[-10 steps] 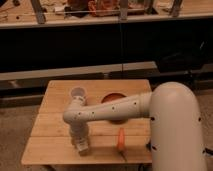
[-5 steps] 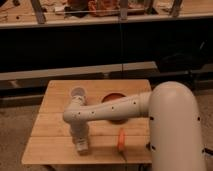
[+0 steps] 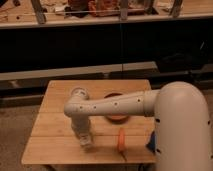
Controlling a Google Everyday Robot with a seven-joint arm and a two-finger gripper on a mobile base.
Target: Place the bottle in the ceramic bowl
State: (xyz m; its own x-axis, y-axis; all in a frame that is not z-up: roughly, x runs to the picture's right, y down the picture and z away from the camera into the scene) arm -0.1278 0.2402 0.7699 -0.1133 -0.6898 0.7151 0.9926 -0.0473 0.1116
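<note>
My white arm reaches left across the wooden table, bends at an elbow and points down. The gripper hangs at the table's front left, just above or on the wood. A small whitish shape shows at its tip; I cannot tell whether this is the bottle or part of the gripper. The orange-red ceramic bowl sits mid-table to the right of the gripper, partly hidden behind my forearm. No other bottle shows.
A translucent white cup stands behind my elbow. An orange carrot lies near the front edge, right of the gripper. My large white body covers the table's right side. Dark shelving stands behind the table.
</note>
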